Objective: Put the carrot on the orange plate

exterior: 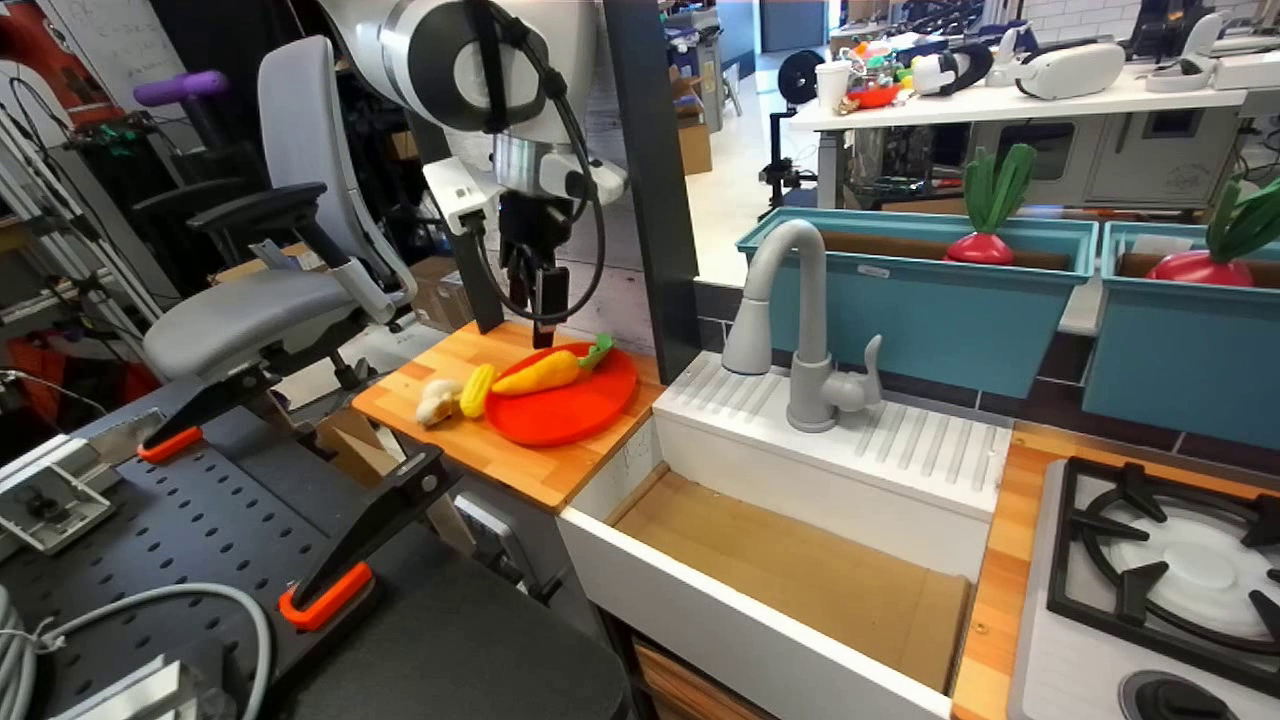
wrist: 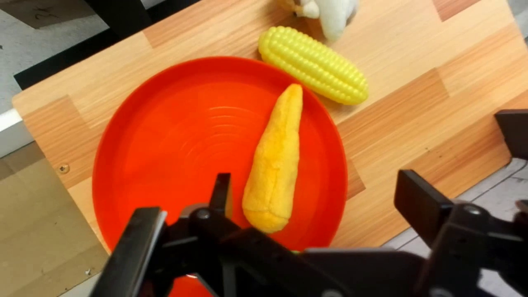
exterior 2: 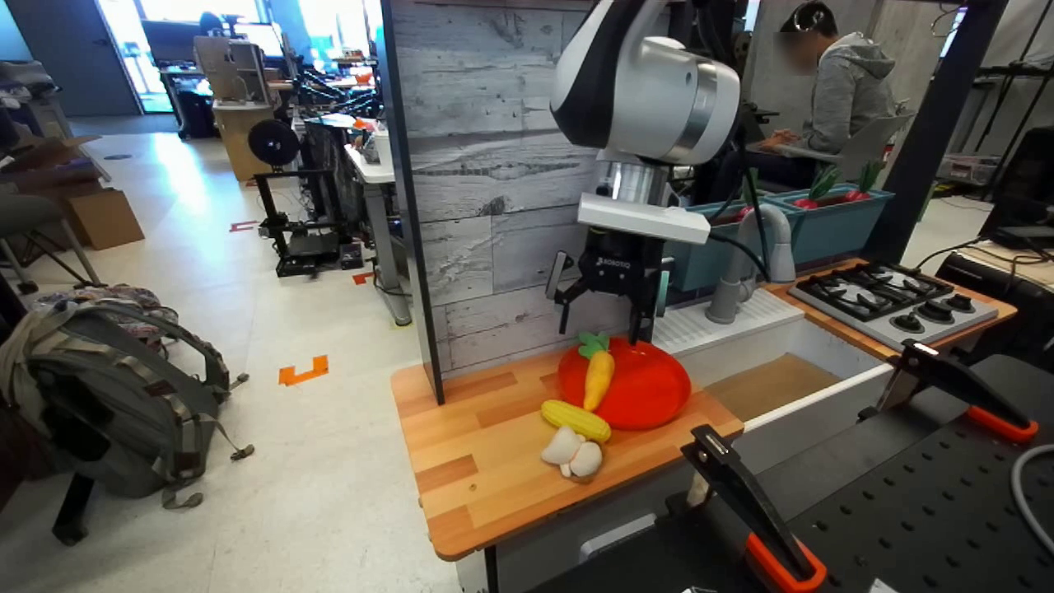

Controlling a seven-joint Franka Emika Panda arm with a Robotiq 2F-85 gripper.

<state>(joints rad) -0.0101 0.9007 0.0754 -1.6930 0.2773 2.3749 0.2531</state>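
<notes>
Tapered, plush yellow-orange carrot (wrist: pixel 275 165), leafy green top (exterior 2: pixel 592 344), on orange-red plate (wrist: pixel 173 140), end effector (exterior 2: pixel 599 325) spread

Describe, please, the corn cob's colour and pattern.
The corn cob is yellow, with lengthwise rows of raised kernels, best seen in the wrist view.

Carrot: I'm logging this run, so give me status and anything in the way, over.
Gripper open, holding nothing. Carrot lying on orange plate. Corn beside the plate; nothing seen between gripper and carrot.

Green-leaved, yellow-orange carrot (wrist: pixel 272 173) on the round orange-red plate (wrist: pixel 177 136), tip at the rim.
</notes>
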